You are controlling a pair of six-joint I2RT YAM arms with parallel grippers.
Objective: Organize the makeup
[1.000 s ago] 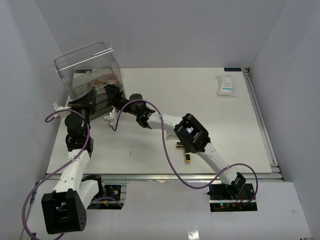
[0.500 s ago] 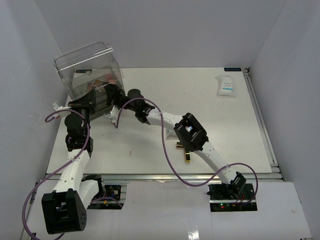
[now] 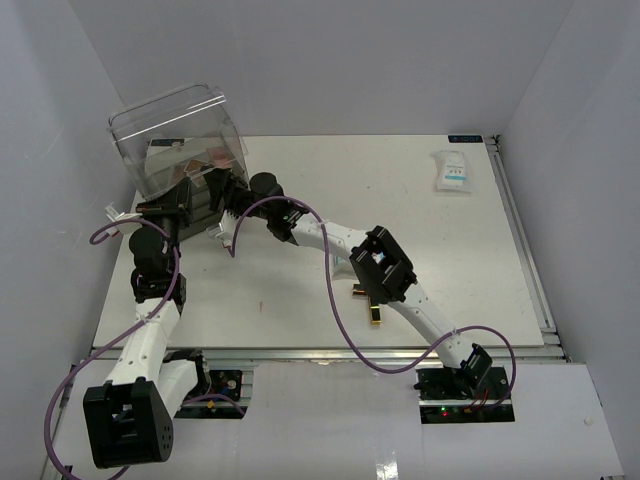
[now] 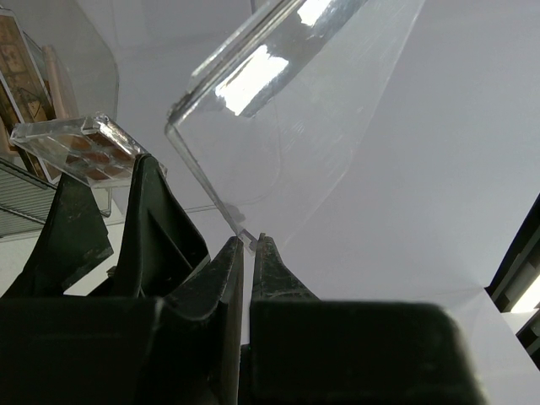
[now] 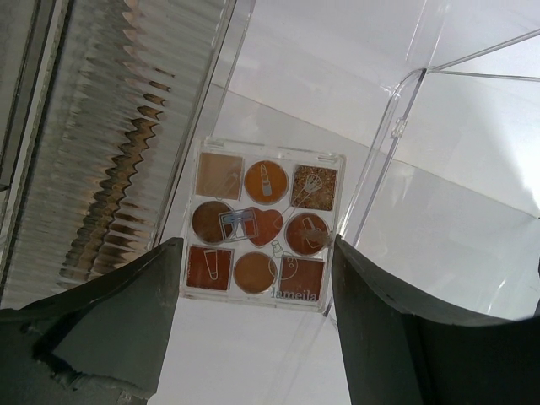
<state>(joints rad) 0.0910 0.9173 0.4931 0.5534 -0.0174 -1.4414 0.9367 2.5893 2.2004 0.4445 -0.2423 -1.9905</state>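
Note:
A square eyeshadow palette (image 5: 261, 228) with brown and pink pans sits between the fingertips of my right gripper (image 5: 256, 245), whose jaws press on its two sides. The palette (image 4: 80, 148) is held at the mouth of the tilted clear box (image 3: 170, 125). My left gripper (image 4: 251, 240) is shut on a corner of the box's clear flap (image 4: 321, 101). More palettes (image 3: 195, 160) show inside the box. A white-blue sachet (image 3: 452, 170) lies at the far right. Black-and-gold lipstick tubes (image 3: 374, 308) lie partly under my right arm.
The clear box stands at the table's back left, close to the left wall. Its ribbed clear wall (image 5: 110, 126) runs along the left of the right wrist view. A purple cable (image 3: 335, 300) loops across the middle of the table.
My right gripper has edged left and farther toward the box opening with the palette in it. The left arm has held still.

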